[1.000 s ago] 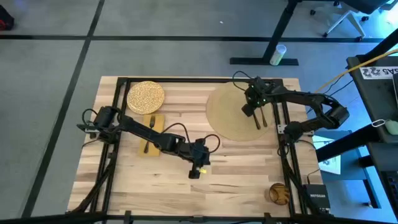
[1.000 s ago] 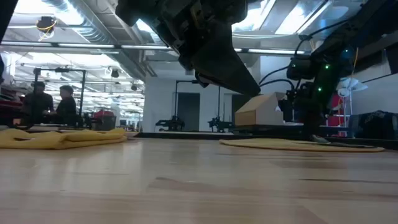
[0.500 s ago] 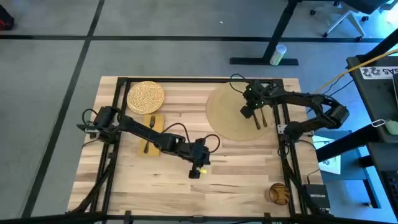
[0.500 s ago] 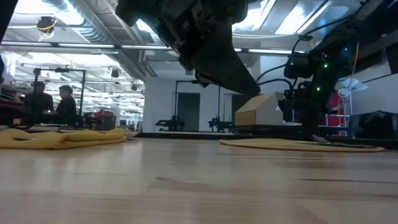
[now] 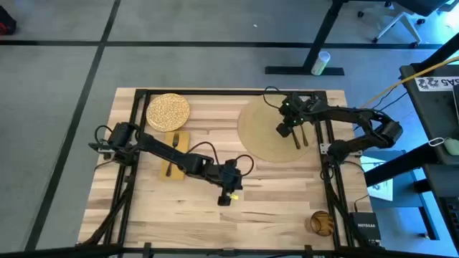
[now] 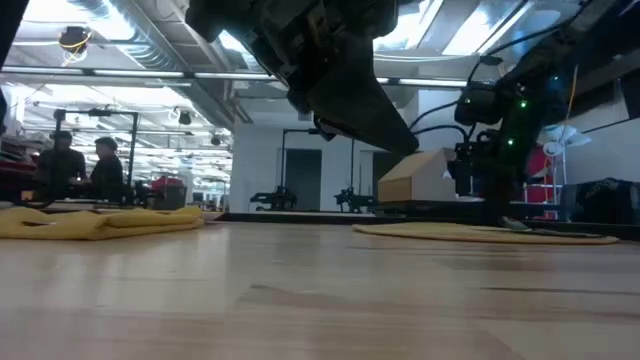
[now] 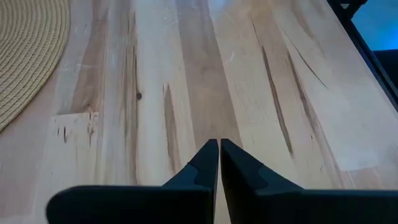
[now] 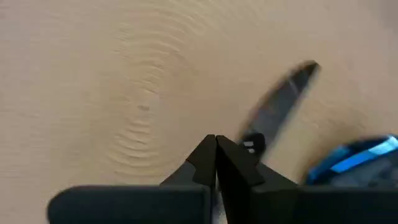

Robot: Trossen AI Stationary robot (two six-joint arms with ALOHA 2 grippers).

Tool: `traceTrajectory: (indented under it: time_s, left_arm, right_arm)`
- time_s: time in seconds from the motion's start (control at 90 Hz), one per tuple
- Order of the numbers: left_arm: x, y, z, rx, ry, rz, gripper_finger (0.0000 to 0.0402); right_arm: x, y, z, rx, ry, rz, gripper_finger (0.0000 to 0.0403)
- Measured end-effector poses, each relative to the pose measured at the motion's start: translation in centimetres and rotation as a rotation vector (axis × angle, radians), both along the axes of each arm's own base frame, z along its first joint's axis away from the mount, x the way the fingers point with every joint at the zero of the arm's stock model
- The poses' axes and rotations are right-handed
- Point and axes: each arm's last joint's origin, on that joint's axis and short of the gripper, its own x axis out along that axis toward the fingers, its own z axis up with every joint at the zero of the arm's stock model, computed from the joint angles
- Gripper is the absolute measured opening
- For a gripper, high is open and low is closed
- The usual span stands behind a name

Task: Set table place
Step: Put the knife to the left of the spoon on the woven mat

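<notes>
The round tan mat point(image 5: 259, 132) lies flat on the far right part of the wooden table point(image 5: 272, 193). A knife point(image 5: 297, 136) rests on the mat's right part and shows blurred in the right wrist view point(image 8: 283, 99). My right gripper point(image 5: 284, 130) is shut, over the mat point(image 8: 124, 74) just left of the knife. Whether it touches the mat does not show. My left gripper point(image 5: 225, 198) is shut over bare wood near the table's middle front point(image 7: 219, 149). The mat's edge point(image 7: 25, 56) shows beyond it.
A speckled round plate point(image 5: 168, 111) stands at the far left. Below it a mustard napkin point(image 5: 174, 152) carries a fork. A brown see-through cup point(image 5: 322, 223) sits at the near right corner. Black frame bars point(image 5: 326, 154) run along the table's sides.
My right gripper has drifted a little toward the table's left over the mat, staying shut. The knife lies where it was.
</notes>
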Motion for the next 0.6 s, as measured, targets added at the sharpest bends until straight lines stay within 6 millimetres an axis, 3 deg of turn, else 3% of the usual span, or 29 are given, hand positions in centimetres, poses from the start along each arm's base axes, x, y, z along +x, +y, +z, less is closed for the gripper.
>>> traceTrajectory:
  time_s: [0.344,0.6]
  left_arm:
    - [0.0,-0.1,0.0,0.000,0.000,-0.002,0.0000]
    - [0.0,-0.1,0.0,0.006,-0.001,0.005,0.0000]
  right_arm:
    - [0.0,-0.2,0.0,-0.057,0.033,-0.034,0.0000]
    - [0.4,-0.7,-1.8,-0.021,0.081,-0.033,0.0000]
